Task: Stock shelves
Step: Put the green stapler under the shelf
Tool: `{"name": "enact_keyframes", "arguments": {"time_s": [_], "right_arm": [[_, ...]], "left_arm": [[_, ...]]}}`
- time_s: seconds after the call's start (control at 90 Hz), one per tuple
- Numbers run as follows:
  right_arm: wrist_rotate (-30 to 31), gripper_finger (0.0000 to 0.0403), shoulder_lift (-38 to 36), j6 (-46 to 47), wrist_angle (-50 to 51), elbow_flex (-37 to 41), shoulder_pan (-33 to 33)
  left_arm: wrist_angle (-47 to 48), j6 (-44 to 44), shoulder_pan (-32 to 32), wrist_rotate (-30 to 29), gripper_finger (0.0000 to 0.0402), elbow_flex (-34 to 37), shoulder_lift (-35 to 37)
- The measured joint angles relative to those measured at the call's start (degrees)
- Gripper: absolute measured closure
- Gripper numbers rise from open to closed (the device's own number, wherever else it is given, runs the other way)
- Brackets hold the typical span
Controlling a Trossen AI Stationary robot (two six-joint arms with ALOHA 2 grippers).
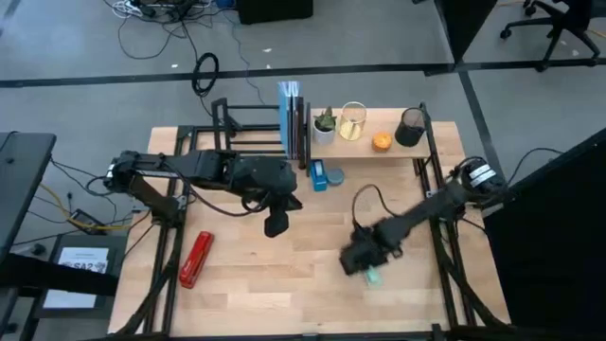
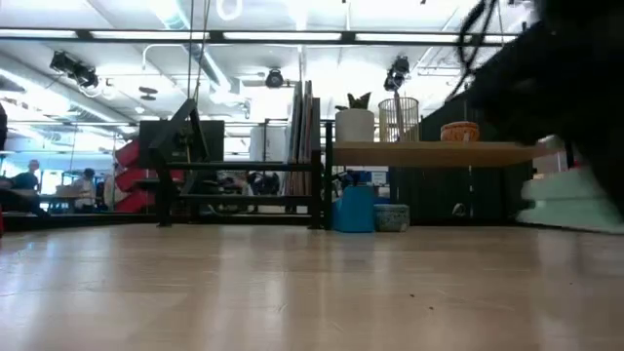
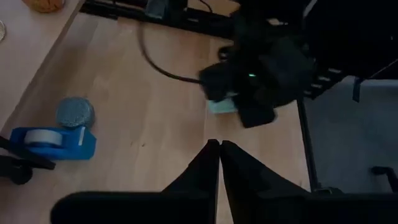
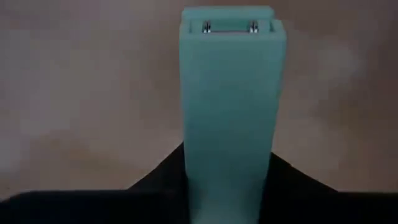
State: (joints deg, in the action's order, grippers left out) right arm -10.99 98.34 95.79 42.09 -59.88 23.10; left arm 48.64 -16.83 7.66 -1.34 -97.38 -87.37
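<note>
Far left on the tabletop (image 1: 246, 284): a red stapler (image 1: 195, 260), lying lengthwise front to back, well apart from both arms and untouched.

Next along, left gripper (image 1: 276, 225) hovering over bare wood near the middle, fingers (image 3: 205, 163) pressed together with nothing between them (idle, by the look of it).

Behind it, at the back edge: black rack (image 1: 248, 128) with upright ends, a few flat upright items (image 1: 291, 118) leaning at its right end. Just beside that, the pale wooden shelf (image 1: 379, 150) on black posts, already carrying a small potted plant (image 1: 325, 124), a wire cup (image 1: 353, 121), an orange object (image 1: 381, 142) and a dark cup (image 1: 411, 127). On the table in front of the shelf's left end, a blue tape dispenser (image 1: 319, 175) and a small grey round thing (image 1: 335, 176).

Right of centre, toward the front: right gripper (image 1: 365, 260) low at the table, fingers on either side of a mint-green stapler (image 4: 227, 93), whose long axis points straight out from the fingers. Apparently closed on it, with little gap visible on either side.

Key relation for the next move: shelves lie behind the right gripper, toward the back edge and slightly left, so probably a lift and carry away from the front. Right arm plainly nearer to its load; red stapler closer to the left arm.
</note>
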Motion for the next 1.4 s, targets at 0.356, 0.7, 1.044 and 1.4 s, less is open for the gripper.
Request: {"name": "enact_keyframes", "arguments": {"time_s": [0.356, 0.7, 1.044, 1.4], "right_arm": [[-1.0, 0.0266, 3.7, -14.0, -1.0, 0.3, -11.9], [5.5, 0.017, -5.5, -17.3, 0.9, -1.1, -8.3], [51.1, 0.0128, -6.6, -4.8, 2.6, -1.1, 21.3], [60.5, 0.013, 10.6, 4.3, -2.9, -1.1, 27.1]], "left_arm": [[0.5, 2.8, -0.1, -0.5, 0.0402, 0.0, 0.0], [1.0, 3.2, -0.1, -0.5, 0.0402, 0.0, 0.0], [1.3, 3.2, 0.0, -0.5, 0.0402, 0.0, 0.0], [1.0, 0.6, 0.0, -1.7, 0.0402, 0.0, 0.0]]}}
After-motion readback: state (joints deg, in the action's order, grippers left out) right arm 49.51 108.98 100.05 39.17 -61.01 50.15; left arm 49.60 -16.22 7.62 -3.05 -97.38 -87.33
